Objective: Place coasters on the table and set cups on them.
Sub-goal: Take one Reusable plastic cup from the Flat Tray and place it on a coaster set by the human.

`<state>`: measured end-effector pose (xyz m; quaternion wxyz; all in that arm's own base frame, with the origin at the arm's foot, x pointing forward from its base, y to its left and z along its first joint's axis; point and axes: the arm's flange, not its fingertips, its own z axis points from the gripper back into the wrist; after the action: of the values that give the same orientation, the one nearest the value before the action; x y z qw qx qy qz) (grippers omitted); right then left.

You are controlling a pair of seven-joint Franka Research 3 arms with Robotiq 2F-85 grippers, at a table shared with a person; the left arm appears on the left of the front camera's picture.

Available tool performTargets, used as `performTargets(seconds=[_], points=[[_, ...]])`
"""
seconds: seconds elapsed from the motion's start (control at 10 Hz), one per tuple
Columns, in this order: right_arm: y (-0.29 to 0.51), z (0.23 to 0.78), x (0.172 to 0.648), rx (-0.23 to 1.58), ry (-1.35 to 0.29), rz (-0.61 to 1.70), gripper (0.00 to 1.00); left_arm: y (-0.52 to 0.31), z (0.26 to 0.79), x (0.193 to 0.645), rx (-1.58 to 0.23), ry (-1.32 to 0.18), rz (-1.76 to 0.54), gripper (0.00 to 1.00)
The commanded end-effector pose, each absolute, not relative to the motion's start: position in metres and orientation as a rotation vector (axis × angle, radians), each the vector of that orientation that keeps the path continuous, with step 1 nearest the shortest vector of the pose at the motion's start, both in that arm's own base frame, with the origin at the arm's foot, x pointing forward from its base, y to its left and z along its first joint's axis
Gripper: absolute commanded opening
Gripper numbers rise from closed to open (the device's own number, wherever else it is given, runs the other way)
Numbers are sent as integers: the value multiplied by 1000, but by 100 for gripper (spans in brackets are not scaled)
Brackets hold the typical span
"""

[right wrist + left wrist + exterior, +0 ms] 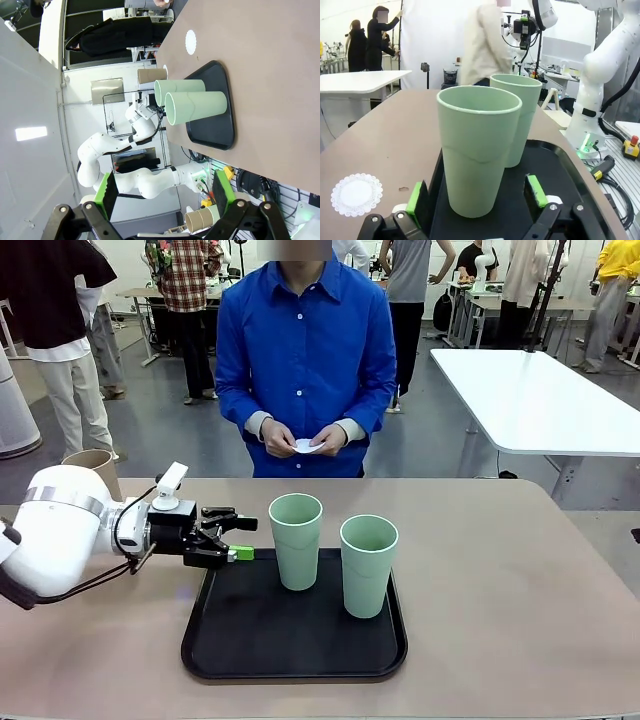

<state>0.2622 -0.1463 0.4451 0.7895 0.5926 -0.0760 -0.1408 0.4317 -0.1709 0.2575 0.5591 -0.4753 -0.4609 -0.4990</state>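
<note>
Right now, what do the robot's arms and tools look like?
The left arm is smooth, rounded white with a silver band and a looping black cable. The left tool is black with green pads; the right tool looks the same.

No writing, number, brand mark or sign can be read on the cups [296, 540], on the black tray [290, 655] beneath them, or anywhere around that tray.
</note>
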Motion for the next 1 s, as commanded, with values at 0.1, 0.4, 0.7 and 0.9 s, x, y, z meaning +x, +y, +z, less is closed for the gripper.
performTargets(seconds=[0.1,0.4,0.7,0.9], points=[[-145,446,263,1296,-174,-297,100,-171,257,432,-1121,-1087,-1177,100],[-145,446,263,1296,-174,-297,100,-171,257,432,-1121,-1087,-1177,100],[-145,446,263,1296,-174,-297,100,-182,239,447,-1169,-1059,-1209,100],[-145,446,263,1296,-174,-297,100,-182,228,438,-1176,-1083,-1213,100]])
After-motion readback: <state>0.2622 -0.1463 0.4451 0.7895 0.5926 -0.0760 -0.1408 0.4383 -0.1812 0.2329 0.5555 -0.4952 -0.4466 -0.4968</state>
